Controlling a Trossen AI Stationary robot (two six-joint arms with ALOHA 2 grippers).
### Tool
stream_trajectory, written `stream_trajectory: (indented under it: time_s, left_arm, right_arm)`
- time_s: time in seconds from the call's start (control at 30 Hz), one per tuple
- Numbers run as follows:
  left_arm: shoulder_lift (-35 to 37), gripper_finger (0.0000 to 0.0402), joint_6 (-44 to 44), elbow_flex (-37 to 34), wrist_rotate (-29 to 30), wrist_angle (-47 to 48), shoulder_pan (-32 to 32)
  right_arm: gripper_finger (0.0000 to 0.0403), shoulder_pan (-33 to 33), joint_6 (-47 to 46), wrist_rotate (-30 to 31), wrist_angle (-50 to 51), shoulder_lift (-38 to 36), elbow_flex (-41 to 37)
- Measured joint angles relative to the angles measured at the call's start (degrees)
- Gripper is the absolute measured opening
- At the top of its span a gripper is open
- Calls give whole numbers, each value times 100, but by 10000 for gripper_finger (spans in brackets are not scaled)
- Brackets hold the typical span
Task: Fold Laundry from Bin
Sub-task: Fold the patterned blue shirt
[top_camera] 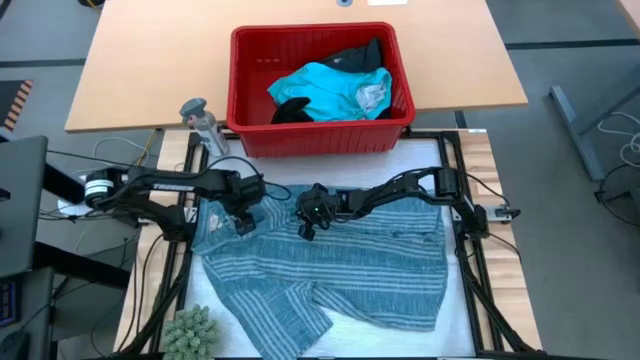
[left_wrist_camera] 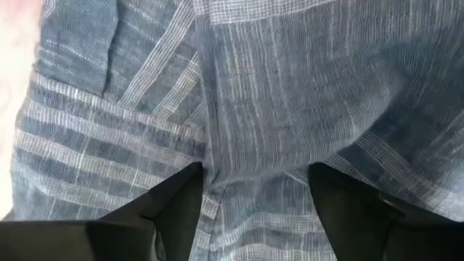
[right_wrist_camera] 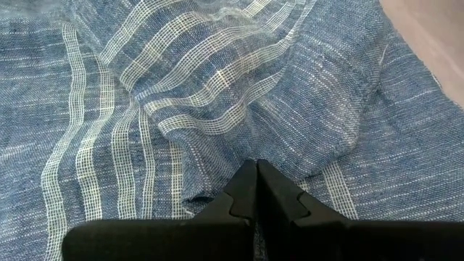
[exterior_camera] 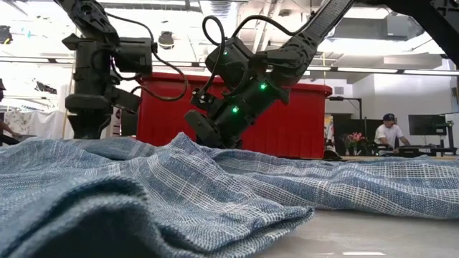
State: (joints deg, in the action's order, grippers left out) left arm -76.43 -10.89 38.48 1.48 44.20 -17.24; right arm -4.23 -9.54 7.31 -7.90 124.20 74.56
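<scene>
The laundry's blue-grey striped garment (top_camera: 340,270) lies spread and rumpled on the white mat in front of the bin. The red bin (top_camera: 320,135) stands on the far table with a turquoise garment (top_camera: 330,90) and black ones (top_camera: 360,55) in it. My left gripper (top_camera: 240,218) is open and points down at the striped garment's far left part. My right gripper (top_camera: 308,222) is shut on that garment near the middle of its far edge. My left gripper stands from above with its open fingers (left_wrist_camera: 181,199) down at the striped cloth. A low hump of cloth (left_wrist_camera: 254,145) rises between them. Whether the tips press into the cloth cannot be told. My right gripper pinches a small raised fold of the striped cloth (right_wrist_camera: 246,156) between its two fingers. It comes slanting down from the table's right. Creases run out from the fingertips, and the rest of the garment lies on the mat.
A small grey bottle (top_camera: 200,120) stands left of the bin. A green spiky plant (top_camera: 195,330) sits at the mat's near left corner. Dark frame rails (top_camera: 470,240) run along the mat's sides. A person (exterior_camera: 391,132) sits far off in the room.
</scene>
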Motion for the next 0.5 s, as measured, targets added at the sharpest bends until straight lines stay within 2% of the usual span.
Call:
stream_trajectory:
  time_s: [0.27,0.5]
  left_arm:
    - [379,240,215,240,180,-177,-2]
    - [343,236,503,247,-76,-298,-3]
  right_arm:
    - [38,0,15,0,13,0,0]
    - [38,0,24,0,18,0,0]
